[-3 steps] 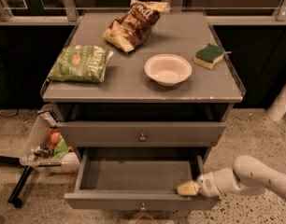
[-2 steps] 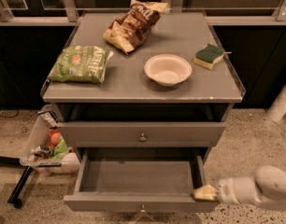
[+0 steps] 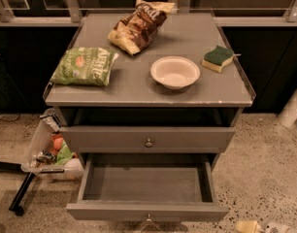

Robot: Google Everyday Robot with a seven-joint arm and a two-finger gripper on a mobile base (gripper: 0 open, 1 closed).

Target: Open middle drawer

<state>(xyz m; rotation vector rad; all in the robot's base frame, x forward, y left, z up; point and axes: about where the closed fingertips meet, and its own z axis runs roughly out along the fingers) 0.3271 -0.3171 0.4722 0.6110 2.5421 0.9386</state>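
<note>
The middle drawer [image 3: 147,210] is a grey metal drawer with a small round knob on its flat front. It stands pulled out, showing a shallow empty grey box [image 3: 143,183]. A closed grey drawer [image 3: 148,140] with its own knob sits above it. My gripper [image 3: 247,226] is at the bottom right edge of the view, just right of and below the open drawer's front right corner. It is apart from the drawer and holds nothing that shows.
On the cabinet top [image 3: 139,89] lie a green chip bag [image 3: 84,66], a brown chip bag [image 3: 139,25], a white bowl [image 3: 174,72] and a green-yellow sponge [image 3: 217,58]. A clear bin [image 3: 46,152] with items stands on the floor to the left. A white post [image 3: 294,106] stands at the right.
My gripper has drawn back from the open drawer's right front corner, moving right and down to the frame's bottom edge. The drawer has stayed pulled out.
</note>
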